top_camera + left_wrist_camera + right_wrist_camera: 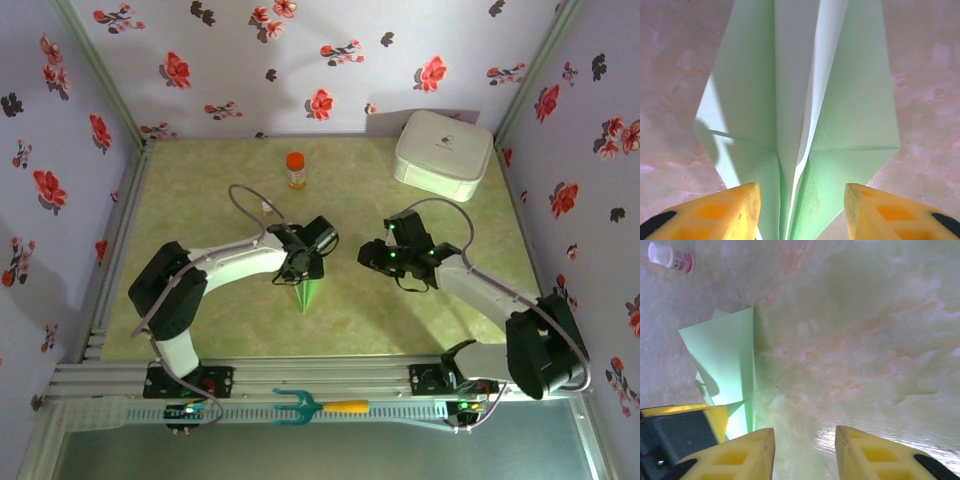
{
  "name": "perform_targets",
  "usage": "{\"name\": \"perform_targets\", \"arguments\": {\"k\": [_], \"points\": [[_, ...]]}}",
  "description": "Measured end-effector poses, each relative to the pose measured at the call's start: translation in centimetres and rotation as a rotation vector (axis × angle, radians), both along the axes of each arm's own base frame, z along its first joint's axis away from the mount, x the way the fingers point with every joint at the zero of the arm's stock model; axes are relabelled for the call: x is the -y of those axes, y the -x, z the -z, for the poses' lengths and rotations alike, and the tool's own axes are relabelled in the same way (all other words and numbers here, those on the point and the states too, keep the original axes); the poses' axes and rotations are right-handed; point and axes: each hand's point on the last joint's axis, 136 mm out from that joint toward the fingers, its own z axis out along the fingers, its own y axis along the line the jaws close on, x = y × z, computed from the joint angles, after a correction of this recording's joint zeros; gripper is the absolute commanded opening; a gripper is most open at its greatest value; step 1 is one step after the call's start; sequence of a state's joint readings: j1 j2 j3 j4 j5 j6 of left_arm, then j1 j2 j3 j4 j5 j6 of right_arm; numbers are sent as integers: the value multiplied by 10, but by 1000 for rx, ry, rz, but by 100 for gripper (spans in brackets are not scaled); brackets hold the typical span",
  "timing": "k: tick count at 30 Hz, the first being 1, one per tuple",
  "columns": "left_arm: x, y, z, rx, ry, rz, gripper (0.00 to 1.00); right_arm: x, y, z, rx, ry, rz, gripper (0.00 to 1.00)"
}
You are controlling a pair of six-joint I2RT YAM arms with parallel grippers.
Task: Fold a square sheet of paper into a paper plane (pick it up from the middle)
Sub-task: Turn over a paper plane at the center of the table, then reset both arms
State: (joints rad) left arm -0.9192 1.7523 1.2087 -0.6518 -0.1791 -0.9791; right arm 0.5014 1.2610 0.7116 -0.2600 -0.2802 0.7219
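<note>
On my overhead feed the left gripper [300,268] hangs over the middle of the green marbled table [200,180], right above the wide end of the paper plane [308,292]. The plane lies on the table just in front of that gripper, its sharp tip pointing toward the near edge where the arm bases sit.

From the left wrist camera I see the paper plane [800,115] close up. It is pale mint green, folded into long panels that narrow toward the gripper, with a raised centre ridge and a cross crease on each wing. The left gripper [802,210] is released: its yellow fingers [730,210] stand apart on either side of the ridge, and I see no pinch on the paper.

Further right, the right gripper [368,256] hovers a little way from the plane. Through its wrist camera the right gripper [805,450] is also released, with bare table between its yellow fingers [875,450]. The paper plane [725,355] shows to the left there, one flap standing up along a crease.

At the far right corner sits a white rounded box [443,152].
</note>
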Motion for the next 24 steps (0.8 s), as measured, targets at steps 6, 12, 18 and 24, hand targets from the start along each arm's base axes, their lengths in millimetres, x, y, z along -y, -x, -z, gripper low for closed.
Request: {"name": "perform_targets", "arguments": {"k": [6, 12, 18, 24], "points": [[-10, -6, -40, 129, 51, 5, 51, 42, -10, -40, 177, 161, 94, 65], [-58, -12, -77, 335, 47, -17, 64, 120, -34, -97, 508, 447, 330, 84], [-147, -33, -89, 491, -54, -147, 88, 192, -41, -81, 589, 771, 483, 87], [-223, -51, -105, 580, -161, -297, 100, 240, -52, -35, 503, 930, 546, 86]]}}
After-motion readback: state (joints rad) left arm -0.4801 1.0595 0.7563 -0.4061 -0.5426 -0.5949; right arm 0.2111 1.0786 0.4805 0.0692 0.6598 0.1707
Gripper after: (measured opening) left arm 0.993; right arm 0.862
